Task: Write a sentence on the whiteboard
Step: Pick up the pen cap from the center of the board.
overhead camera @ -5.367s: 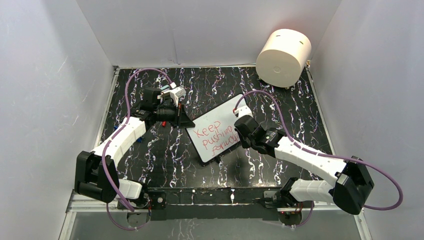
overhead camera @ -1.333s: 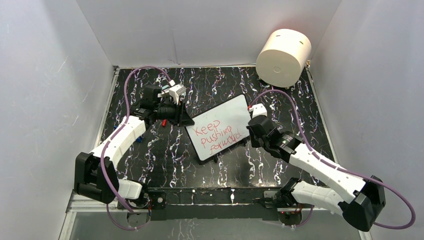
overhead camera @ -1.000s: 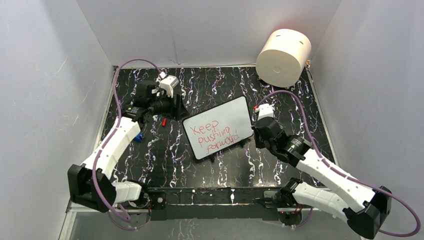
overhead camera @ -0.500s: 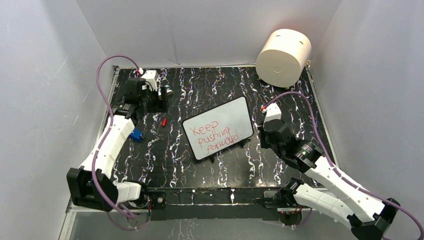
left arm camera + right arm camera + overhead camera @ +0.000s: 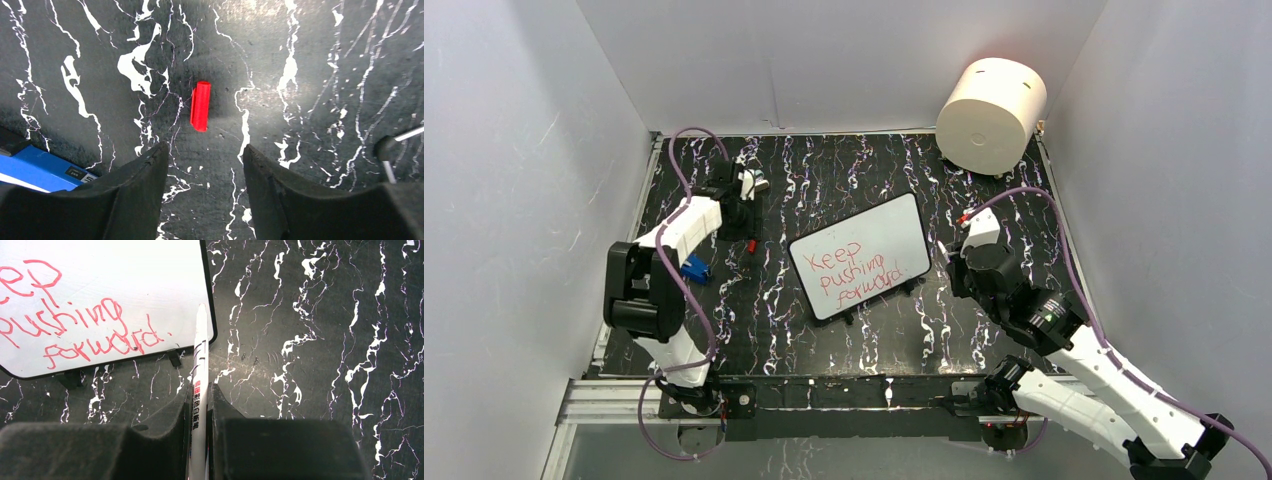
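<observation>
Task looks written out: sentence [image 5: 85, 327] reads complete, ending in a full stop. It sits on the whiteboard [image 5: 125, 270], which lies flat ahead and to the left of the right pincer [image 5: 200, 392].

Risks:
- Right pincer is clenched on a white marker [image 5: 200, 345], tip bare and pointing at the board's near corner. The tip is clear of the rim. Any descent leftward would likely streak the last word.
- Red cap [image 5: 200, 106] lies just ahead of the left pincer [image 5: 202, 155], loose on the surface [image 5: 310, 125]. Small and round, it would probably roll or squirt out under an off-centre pinch.
- Blue block [image 5: 40, 167] sits close outside the left finger; a wide approach could nudge it.

Pose:
- Left pincer is released and empty, fingers spread. Left arm is folded tight, elbow raised, wrist aimed down at a slight tilt.
- Right arm reaches long from its base, wrist raised beside the board's right edge.
</observation>
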Robot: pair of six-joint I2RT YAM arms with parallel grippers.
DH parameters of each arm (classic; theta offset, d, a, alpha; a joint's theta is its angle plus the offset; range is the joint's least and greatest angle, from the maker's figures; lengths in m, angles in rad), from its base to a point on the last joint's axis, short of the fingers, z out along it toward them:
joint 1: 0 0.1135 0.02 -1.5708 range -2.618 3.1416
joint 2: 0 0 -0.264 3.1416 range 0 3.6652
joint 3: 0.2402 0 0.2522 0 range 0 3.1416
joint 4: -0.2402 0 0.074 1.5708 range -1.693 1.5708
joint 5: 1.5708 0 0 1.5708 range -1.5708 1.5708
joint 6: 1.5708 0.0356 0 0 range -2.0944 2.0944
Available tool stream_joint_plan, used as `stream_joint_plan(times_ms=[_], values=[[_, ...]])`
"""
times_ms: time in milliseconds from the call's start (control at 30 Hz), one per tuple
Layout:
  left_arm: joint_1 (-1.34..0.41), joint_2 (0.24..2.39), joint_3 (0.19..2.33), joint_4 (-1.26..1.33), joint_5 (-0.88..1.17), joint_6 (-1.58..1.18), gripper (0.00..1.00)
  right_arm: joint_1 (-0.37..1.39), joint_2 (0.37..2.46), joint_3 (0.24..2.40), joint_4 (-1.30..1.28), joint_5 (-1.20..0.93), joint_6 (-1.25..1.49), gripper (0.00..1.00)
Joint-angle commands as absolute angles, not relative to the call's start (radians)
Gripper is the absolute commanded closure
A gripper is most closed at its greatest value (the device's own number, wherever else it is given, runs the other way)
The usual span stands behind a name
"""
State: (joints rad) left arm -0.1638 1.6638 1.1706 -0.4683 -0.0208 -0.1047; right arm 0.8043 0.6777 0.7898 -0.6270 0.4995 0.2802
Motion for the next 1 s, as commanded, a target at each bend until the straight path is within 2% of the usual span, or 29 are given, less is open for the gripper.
stream_joint_plan(times_ms=[0, 433, 967], values=[[-0.162, 1.69, 1.23, -0.512, -0.052, -0.082, 0.5, 0.799, 0.654, 0.789, -0.578, 0.524, 0.267, 1.0], [-0.166, 1.78, 1.24, -0.519, -0.02, -0.063, 0.6, 0.799, 0.66, 0.786, -0.581, 0.536, 0.273, 1.0], [-0.184, 1.869, 1.263, -0.533, -0.029, -0.054, 0.67, 0.799, 0.675, 0.787, -0.591, 0.551, 0.276, 1.0]])
